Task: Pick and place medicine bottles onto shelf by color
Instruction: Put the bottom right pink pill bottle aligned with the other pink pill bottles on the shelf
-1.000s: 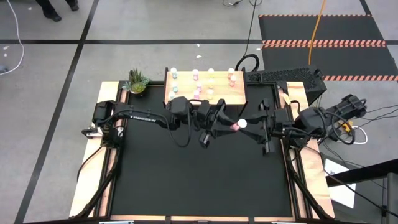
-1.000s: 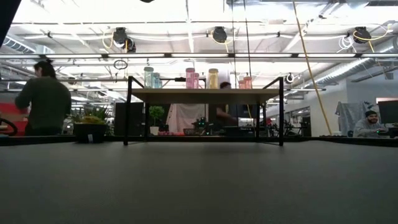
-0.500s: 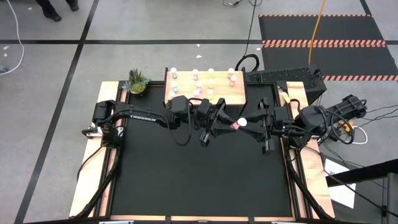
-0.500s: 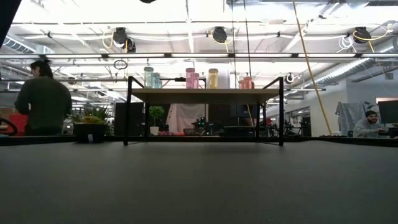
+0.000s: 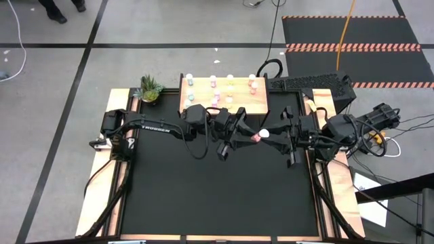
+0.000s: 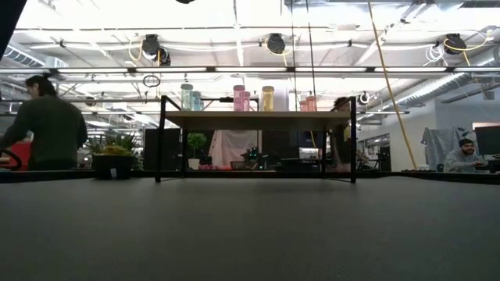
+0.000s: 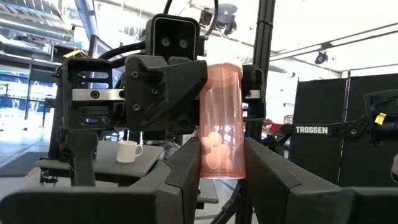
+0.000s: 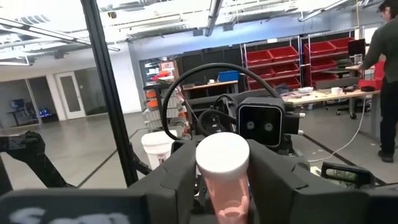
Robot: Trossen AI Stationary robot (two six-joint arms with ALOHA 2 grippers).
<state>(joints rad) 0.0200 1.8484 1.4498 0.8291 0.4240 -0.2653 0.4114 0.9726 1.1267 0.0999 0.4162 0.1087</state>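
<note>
Mid-air handover of pink bottle [image 5: 257, 137] between arms, above table centre, just in front of shelf [image 5: 258, 107]. Left gripper [image 5: 249, 135] and right gripper [image 5: 270, 135] both pinching it. Next, by judgement: one releases, other carries to pink group.

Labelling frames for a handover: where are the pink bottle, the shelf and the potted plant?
pink bottle [image 7: 221, 121]: left wrist view, mid body.
shelf [image 5: 261, 104]: high view, bare right corner.
potted plant [image 5: 149, 88]: high view, leaves.

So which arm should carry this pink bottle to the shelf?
Left, probably: both the left end effector and right end effector grip the pink bottle, but the left sits nearer the shelf.
</note>
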